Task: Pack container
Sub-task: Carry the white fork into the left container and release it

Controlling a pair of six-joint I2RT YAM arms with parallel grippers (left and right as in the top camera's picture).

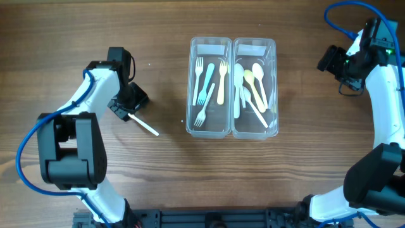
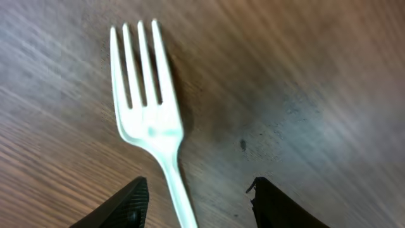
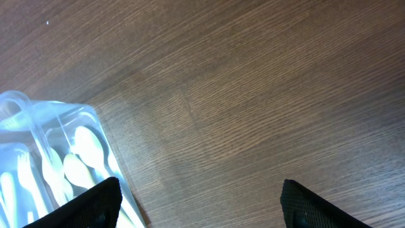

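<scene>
left claw (image 2: 199,187) spread | white fork (image 2: 149,120) handle lies between its tips | right claw (image 3: 201,190) spread

1. Wooden tabletop (image 1: 164,57): mid-brown, streaked all over with finer, darker grain lines.
2. Clear two-compartment plastic container (image 1: 232,42): colourless and see-through, with pale glints along the rim.
3. Plastic forks in the left compartment: white fork (image 1: 198,75), light teal fork (image 1: 207,79), pale yellow fork (image 1: 221,79).
4. Plastic spoons in the right compartment: white spoon (image 1: 258,71), pale yellow spoon (image 1: 251,81).
5. Lone plastic fork on the table (image 2: 152,126): plain white, unpatterned.
6. Left gripper (image 2: 201,206) and right gripper (image 3: 199,202): matte black fingers (image 2: 130,206).
7. Left arm (image 1: 95,88) and right arm (image 1: 386,95): white shells, black joints, bright blue cables (image 1: 25,145).
</scene>
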